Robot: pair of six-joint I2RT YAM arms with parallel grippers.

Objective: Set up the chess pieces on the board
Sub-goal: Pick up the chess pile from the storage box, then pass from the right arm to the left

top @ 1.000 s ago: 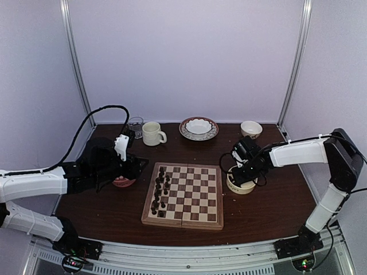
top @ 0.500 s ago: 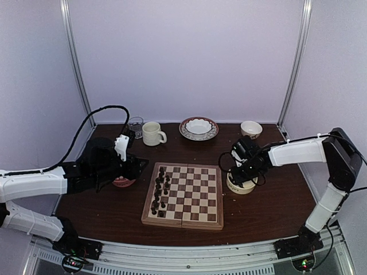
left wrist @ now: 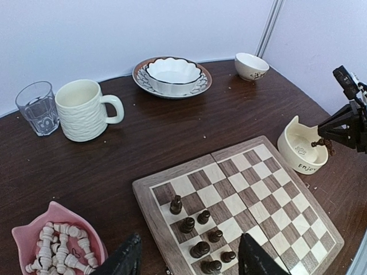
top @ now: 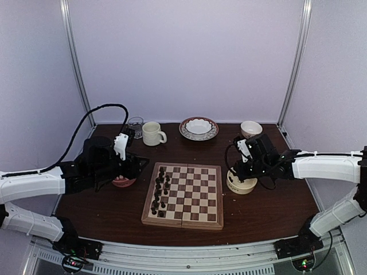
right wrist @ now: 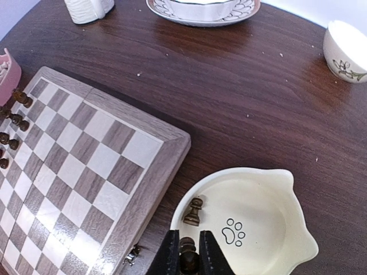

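Chessman (right wrist: 187, 246), dark, is clenched in my right tool (right wrist: 188, 255) at the bottom centre of the right wrist frame, above the cream paw-print bowl (right wrist: 269, 215) holding a second dark piece (right wrist: 193, 211). My left tool (left wrist: 189, 260) hangs released just left of the board (left wrist: 269, 195), whose left columns carry the dark pieces (top: 159, 192). The pink dish (left wrist: 23, 235) of pale pieces (left wrist: 57, 255) sits lower left; the mug (left wrist: 83, 109) stands far back on the surface (left wrist: 172, 132).

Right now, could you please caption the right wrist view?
Right end effector shut on dark chess piece over cream paw-print bowl.
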